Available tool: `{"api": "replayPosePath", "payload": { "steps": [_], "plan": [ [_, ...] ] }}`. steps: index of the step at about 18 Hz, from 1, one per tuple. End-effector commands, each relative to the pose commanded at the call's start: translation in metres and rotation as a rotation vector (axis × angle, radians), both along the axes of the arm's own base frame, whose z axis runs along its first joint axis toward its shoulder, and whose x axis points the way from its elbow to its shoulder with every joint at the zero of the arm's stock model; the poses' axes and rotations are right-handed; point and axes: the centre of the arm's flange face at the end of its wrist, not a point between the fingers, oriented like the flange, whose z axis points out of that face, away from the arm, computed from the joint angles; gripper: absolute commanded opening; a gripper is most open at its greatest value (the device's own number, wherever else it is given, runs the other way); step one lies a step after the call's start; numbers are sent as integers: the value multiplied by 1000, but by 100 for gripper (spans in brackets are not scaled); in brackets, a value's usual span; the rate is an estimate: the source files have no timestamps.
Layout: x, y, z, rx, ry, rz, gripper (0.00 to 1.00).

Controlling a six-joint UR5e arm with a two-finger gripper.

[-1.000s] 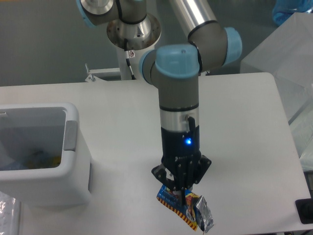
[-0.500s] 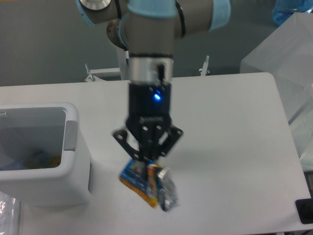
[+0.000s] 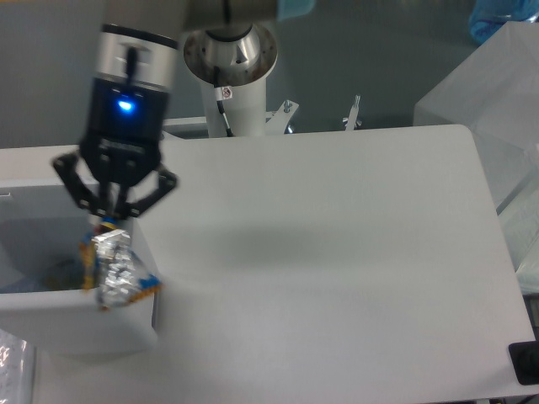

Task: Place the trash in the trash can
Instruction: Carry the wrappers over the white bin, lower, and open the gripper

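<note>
My gripper [image 3: 110, 220] is shut on a crumpled foil snack wrapper [image 3: 114, 268], silver with blue and orange print, which hangs below the fingers. It dangles over the right rim of the white trash can [image 3: 50, 316] at the left edge of the table, partly above the bin's opening. Inside the can some blue and yellow trash [image 3: 57, 271] shows dimly. No bottle shows.
The arm's base post [image 3: 232, 63] stands at the back of the white table [image 3: 337, 252]. A translucent box [image 3: 497, 101] sits off the right edge. A clear plastic bag [image 3: 13, 370] lies at the bottom left.
The gripper has carried the wrapper up and left, from the table's front middle to above the trash can's right rim.
</note>
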Motion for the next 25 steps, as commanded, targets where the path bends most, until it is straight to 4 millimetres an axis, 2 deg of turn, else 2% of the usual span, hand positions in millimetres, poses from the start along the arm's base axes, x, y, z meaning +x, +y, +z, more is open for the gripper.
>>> {"api": "replayPosePath", "payload": {
  "steps": [4,6,7,16,20,21,22,24,25],
  "plan": [
    [23,-2,-13,-24,-13,-36,0],
    [35,-2,-32,-54,-26,-59,0],
    [37,-3,-35,-60,-28,-63,0],
    [38,-3,-69,-117,-54,-68,0],
    [35,3,-76,-128,-59,-67,4],
    [34,4,-82,-139,-62,-65,7],
    [34,5,-85,-145,-47,-78,18],
    [33,5,-87,-148,1,-121,52],
    [32,4,-86,-149,15,-129,59]
  ]
}}
